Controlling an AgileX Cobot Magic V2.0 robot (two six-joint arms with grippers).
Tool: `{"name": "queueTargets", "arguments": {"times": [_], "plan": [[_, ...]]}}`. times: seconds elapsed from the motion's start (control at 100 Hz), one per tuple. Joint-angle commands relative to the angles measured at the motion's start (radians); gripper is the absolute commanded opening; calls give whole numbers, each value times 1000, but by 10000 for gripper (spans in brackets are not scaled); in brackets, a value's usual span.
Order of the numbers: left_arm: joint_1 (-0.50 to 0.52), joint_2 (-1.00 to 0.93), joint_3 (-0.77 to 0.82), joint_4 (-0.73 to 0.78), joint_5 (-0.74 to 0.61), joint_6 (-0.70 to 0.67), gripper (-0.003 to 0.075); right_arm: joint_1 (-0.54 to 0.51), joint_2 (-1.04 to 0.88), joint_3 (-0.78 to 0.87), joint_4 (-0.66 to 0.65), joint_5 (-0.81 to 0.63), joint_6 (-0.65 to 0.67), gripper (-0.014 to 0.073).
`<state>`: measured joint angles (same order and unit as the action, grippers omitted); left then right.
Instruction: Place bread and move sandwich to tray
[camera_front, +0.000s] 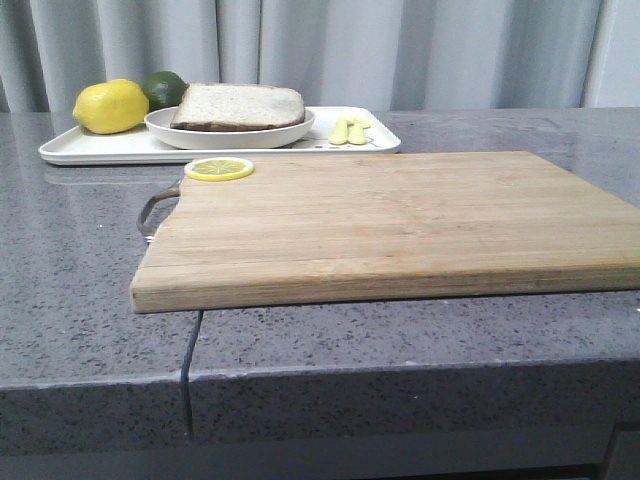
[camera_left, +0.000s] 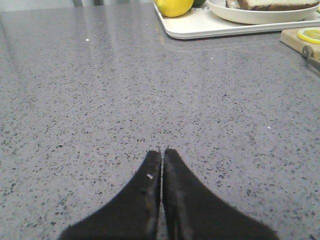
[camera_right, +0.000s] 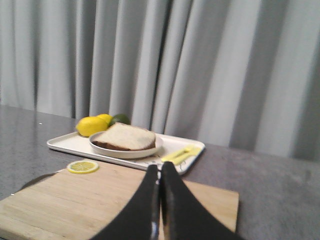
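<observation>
The white tray (camera_front: 100, 150) lies at the back left of the grey counter. On it stands a round white plate (camera_front: 230, 137) holding a thick slice of white bread (camera_front: 240, 105) with a brown crust; no egg shows from here. Neither gripper appears in the front view. My left gripper (camera_left: 162, 150) is shut and empty over bare counter, well short of the tray (camera_left: 200, 27) and plate (camera_left: 250, 17). My right gripper (camera_right: 160, 165) is shut and empty above the wooden board, facing the bread (camera_right: 125, 137), plate (camera_right: 125, 152) and tray (camera_right: 65, 143).
A wooden cutting board (camera_front: 390, 220) with a metal handle (camera_front: 155, 210) fills the near middle and carries a lemon slice (camera_front: 219, 168). A lemon (camera_front: 110, 106), a lime (camera_front: 165, 88) and yellow utensils (camera_front: 350, 130) share the tray. Grey curtains hang behind.
</observation>
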<state>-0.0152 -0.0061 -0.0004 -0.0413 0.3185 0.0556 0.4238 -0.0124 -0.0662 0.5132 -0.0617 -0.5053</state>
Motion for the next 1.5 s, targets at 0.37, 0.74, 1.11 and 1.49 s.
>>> {"name": "queueTargets", "arguments": {"times": [0.37, 0.74, 1.11, 1.49], "plan": [[-9, -29, 16, -4, -69, -11, -20, -400, -18, 96, -591, -2, 747, -60], [-9, -29, 16, -4, -69, -11, -20, -412, -18, 97, -607, 276, 706, -60], [-9, -29, 16, -4, -69, -11, -20, -412, -19, 97, -503, 405, 559, -60], [-9, -29, 16, -4, -69, -11, -20, -412, -19, 97, -502, 405, 559, -60]]}}
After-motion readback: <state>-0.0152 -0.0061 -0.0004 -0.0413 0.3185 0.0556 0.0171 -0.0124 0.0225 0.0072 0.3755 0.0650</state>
